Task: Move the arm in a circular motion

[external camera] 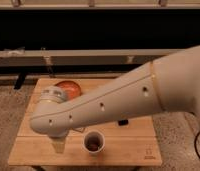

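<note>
The arm (118,100) crosses the wooden table (133,150) — its gripper (58,145), grip state unclear, hangs beside a cup (94,142) holding something dark.

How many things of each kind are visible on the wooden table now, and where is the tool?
Orange dish: 1
Cup: 1
Small black object: 1
Total: 3 visible. The arm hides part of the table.
The tool is over the table's front left, beside the cup.
</note>
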### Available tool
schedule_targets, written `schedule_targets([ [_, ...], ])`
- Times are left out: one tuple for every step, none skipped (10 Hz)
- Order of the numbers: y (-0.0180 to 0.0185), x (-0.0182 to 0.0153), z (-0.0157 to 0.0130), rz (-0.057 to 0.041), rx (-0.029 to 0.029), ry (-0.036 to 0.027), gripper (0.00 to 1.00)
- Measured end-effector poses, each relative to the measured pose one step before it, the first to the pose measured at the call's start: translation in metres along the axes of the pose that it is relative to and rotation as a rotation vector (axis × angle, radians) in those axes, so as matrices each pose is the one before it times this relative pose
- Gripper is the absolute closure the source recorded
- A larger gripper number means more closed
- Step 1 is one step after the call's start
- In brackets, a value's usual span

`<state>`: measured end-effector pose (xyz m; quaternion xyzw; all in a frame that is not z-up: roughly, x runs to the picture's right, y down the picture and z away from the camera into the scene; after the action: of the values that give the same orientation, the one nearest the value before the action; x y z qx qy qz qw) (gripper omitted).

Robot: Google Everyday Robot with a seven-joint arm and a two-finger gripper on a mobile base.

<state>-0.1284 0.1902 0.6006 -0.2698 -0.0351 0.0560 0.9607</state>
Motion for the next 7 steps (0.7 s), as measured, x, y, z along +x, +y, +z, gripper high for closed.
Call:
schedule_targets([
  [-0.00463, 0.02233, -0.00179, 0.03736, -0.00056, 0.0063, 0.2],
  [-0.0135, 0.02739, -0.00074, 0.04725, 0.00358, 0.00851, 0.2],
  [-0.02335, 0.03168, 0.00006, 0.061, 0.00532, 0.00867, 0.2],
  [-0.01976, 0.02095, 0.00105, 0.04746, 0.00231, 0.005, 0.2],
  [-0.02341, 0.01986, 0.00158, 0.05395, 0.00107, 0.00643, 0.2],
  [-0.02278, 0.01587, 0.002, 0.04288, 0.00389, 0.01012, 0.2],
  [-0.02767, 0.01478, 0.00347, 0.04551, 0.00445, 0.01356, 0.2],
])
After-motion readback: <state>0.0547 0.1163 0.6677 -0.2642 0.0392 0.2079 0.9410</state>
